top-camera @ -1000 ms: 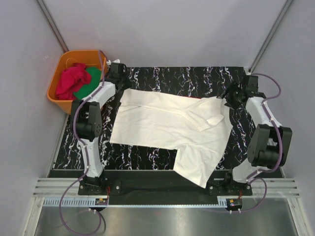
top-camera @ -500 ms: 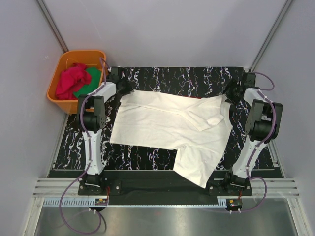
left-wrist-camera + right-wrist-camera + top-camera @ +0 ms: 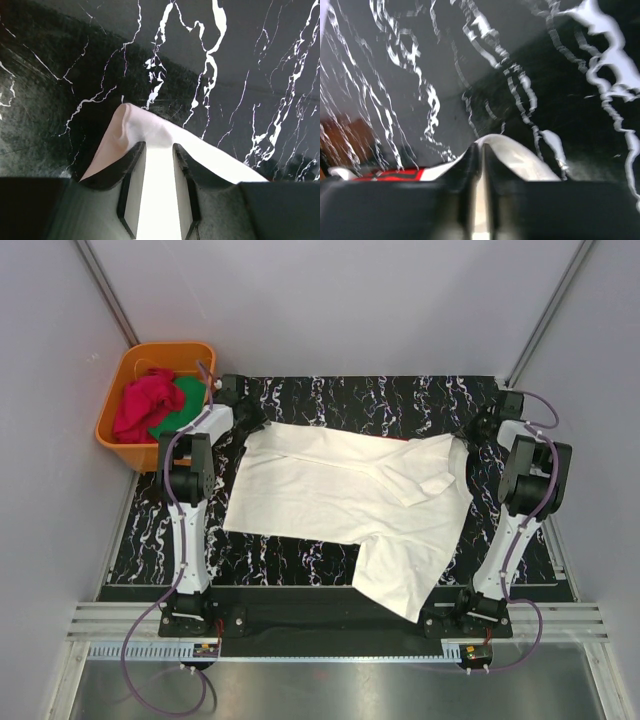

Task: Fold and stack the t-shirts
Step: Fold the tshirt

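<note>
The left tool (image 3: 159, 146) is standing narrow, its fingers parted over the far left corner of the cream-white t-shirt (image 3: 330, 490). The right tool (image 3: 481, 150) is standing almost closed, clamping the shirt's far right corner. One cream-white t-shirt is lying spread on the table (image 3: 380, 400). One orange tub (image 3: 110, 430) is sitting off the far left corner, holding one bunched red garment (image 3: 145, 405) and one green cloth (image 3: 182, 400). The shirt's near right part is reaching over the table's near edge. Bare table is showing beyond the shirt and along its left side.
</note>
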Available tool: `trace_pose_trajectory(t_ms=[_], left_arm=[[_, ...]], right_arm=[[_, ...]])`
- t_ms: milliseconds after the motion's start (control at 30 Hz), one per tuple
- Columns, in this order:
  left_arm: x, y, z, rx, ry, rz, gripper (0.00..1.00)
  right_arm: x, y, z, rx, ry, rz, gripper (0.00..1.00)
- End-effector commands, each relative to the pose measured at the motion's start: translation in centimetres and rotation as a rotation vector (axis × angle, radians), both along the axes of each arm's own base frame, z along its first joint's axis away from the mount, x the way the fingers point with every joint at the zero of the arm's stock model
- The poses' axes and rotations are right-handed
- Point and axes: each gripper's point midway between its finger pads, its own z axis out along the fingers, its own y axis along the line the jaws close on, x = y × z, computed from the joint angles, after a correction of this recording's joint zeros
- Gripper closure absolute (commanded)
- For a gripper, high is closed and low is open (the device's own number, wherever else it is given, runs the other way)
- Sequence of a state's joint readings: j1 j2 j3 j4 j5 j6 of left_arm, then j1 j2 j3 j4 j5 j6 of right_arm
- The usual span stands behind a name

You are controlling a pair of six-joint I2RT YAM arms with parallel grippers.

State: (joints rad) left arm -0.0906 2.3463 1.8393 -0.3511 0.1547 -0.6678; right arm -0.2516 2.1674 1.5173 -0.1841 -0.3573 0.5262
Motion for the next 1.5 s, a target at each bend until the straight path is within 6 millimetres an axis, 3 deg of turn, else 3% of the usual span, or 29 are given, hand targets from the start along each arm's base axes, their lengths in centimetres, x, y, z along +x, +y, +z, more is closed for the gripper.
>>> trace_pose_trajectory(t_ms=[0,67,167,300,400,467,567,667,733,800,867,900,933,967,1000,1033,1167,1233,1400,1433,1467], left_arm=[[0.0,0.3,-1.1,-0.037,0.052,0.038,0.66],[-0.2,0.7,-1.5,-0.043,0.065,0.06,0.66],[-0.6,0.9,-2.3,-0.06,0.075,0.078,0.67],[-0.7,1.5,-2.7,-0.045,0.077,0.089,0.68],[-0.7,1.8,-2.9,-0.046,0.077,0.088,0.69],[-0.4,1.5,-2.4,-0.057,0.061,0.07,0.69],[0.1,1.2,-0.1,-0.052,0.01,0.038,0.62],[0.6,1.2,3.7,-0.018,-0.058,0.02,0.45],[0.6,1.2,6.5,-0.003,-0.107,0.006,0.4],[0.2,1.2,7.8,0.005,-0.125,-0.002,0.38],[-0.4,1.2,9.4,0.021,-0.153,-0.017,0.38],[-1.0,1.1,9.0,0.029,-0.145,-0.03,0.38],[-1.3,0.9,9.7,0.027,-0.166,-0.039,0.38],[-1.6,0.8,9.6,0.022,-0.166,-0.049,0.38],[-2.4,0.2,8.6,0.001,-0.144,-0.072,0.39],[-2.4,0.0,8.7,-0.012,-0.156,-0.08,0.39],[-4.1,-2.6,8.1,-0.052,-0.143,-0.147,0.51],[-5.1,-4.2,8.1,-0.041,-0.144,-0.185,0.51],[-9.8,-13.3,9.7,-0.043,-0.21,-0.34,0.49],[-11.5,-17.0,9.9,-0.05,-0.242,-0.416,0.49],[-12.5,-18.6,9.8,-0.044,-0.251,-0.454,0.49]], right_arm=[[2.0,-2.9,2.2,-0.008,-0.096,-0.099,1.0],[1.6,-4.9,2.0,-0.042,-0.088,-0.174,1.0],[1.8,-6.1,1.9,-0.041,-0.115,-0.231,1.0],[2.6,-6.4,1.9,-0.035,-0.141,-0.241,1.0],[2.9,-5.8,0.9,0.016,-0.07,-0.215,1.0],[3.2,-5.4,0.4,0.033,-0.038,-0.182,0.91],[2.9,-5.6,0.6,0.014,-0.008,-0.16,0.82],[2.3,-5.9,1.8,-0.029,0.009,-0.145,0.74],[1.8,-6.1,3.0,-0.05,0.035,-0.135,0.6],[1.2,-6.3,3.9,-0.078,0.05,-0.125,0.49],[-0.2,-6.3,5.3,-0.103,0.087,-0.125,0.46],[-1.3,-6.2,5.1,-0.116,0.112,-0.131,0.43],[-1.8,-6.0,6.8,-0.127,0.085,-0.134,0.43],[-2.4,-5.9,7.4,-0.132,0.081,-0.133,0.42],[-3.7,-5.2,6.7,-0.117,0.104,-0.122,0.41],[-4.1,-4.7,8.1,-0.109,0.074,-0.115,0.41],[-7.2,-2.0,7.6,-0.046,0.098,-0.053,0.4],[-9.4,-1.1,7.0,-0.038,0.122,-0.045,0.39],[-13.7,1.4,5.0,0.037,0.144,-0.035,0.31],[-13.8,1.5,4.7,0.04,0.133,-0.039,0.29],[-14.1,1.8,4.4,0.048,0.133,-0.033,0.29]])
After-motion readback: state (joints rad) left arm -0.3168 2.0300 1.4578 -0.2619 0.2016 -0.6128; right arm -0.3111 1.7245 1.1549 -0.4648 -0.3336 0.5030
